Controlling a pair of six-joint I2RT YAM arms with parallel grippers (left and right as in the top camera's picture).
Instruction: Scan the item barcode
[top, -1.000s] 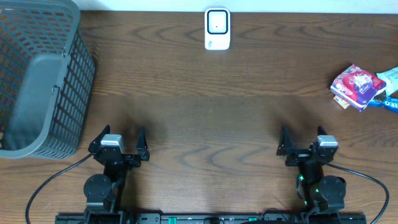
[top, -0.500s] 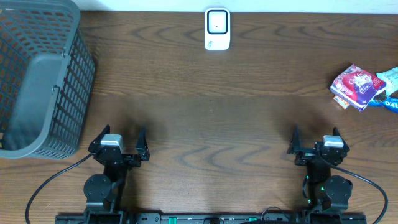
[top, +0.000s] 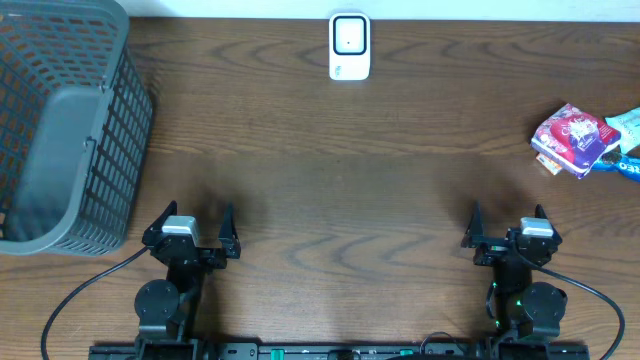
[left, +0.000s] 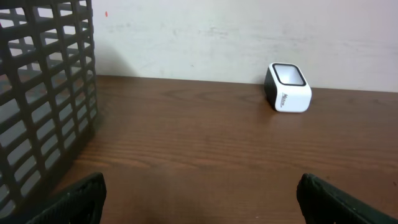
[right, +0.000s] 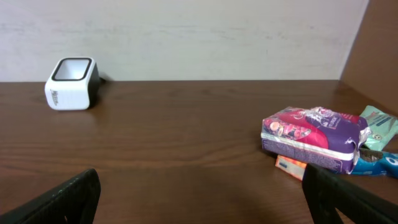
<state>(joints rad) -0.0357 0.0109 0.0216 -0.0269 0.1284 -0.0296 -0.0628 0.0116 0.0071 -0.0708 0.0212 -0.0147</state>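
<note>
1 snack packet (top: 572, 139) well apart, ahead-right of open right pincer (top: 506, 214).

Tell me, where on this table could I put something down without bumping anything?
The broad middle of the table is bare, from the white scanner at the back down to the open left gripper and right gripper. The grey basket fills the left side; snack packets crowd the far right edge.
</note>
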